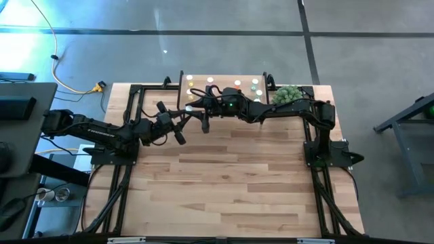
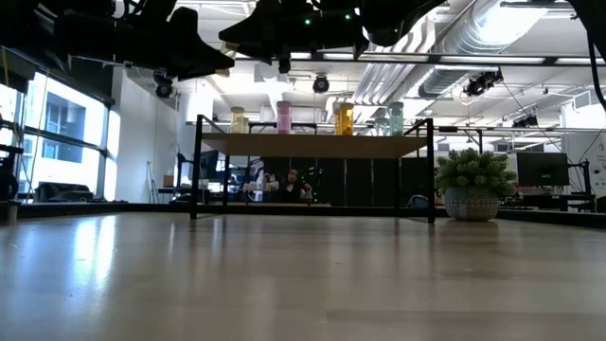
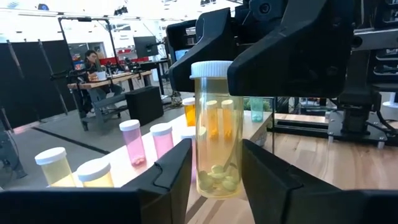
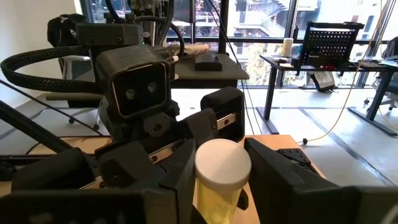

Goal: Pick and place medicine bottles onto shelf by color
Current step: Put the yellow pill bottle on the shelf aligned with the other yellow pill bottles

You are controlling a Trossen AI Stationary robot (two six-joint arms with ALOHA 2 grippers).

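Observation:
A yellow medicine bottle (image 3: 217, 143) with a white cap stands upright in the air between both grippers, just in front of the shelf's (image 2: 312, 144) left part. My right gripper (image 4: 222, 168) comes from the table's right and is shut on the bottle's top. My left gripper (image 3: 216, 158) comes from the left, and its fingers stand on either side of the bottle's lower body. More bottles stand on the shelf in groups: yellow (image 3: 55, 165), pink (image 3: 132, 143), orange (image 2: 343, 118) and green (image 2: 396, 118). My right gripper pinches the bottle at its white cap (image 4: 222, 163) between its two fingers, coming level from the table's right. The bottle hangs upright, clear of the table. My left gripper shows a thin gap beside one finger (image 3: 180, 174); whether the other finger touches the bottle, I cannot tell.
A green potted plant (image 2: 472, 185) stands at the shelf's right end. The wide wooden tabletop (image 1: 230, 183) spreads out in front of the arms. A person sits at a desk (image 3: 93, 65) in the room beyond the table.

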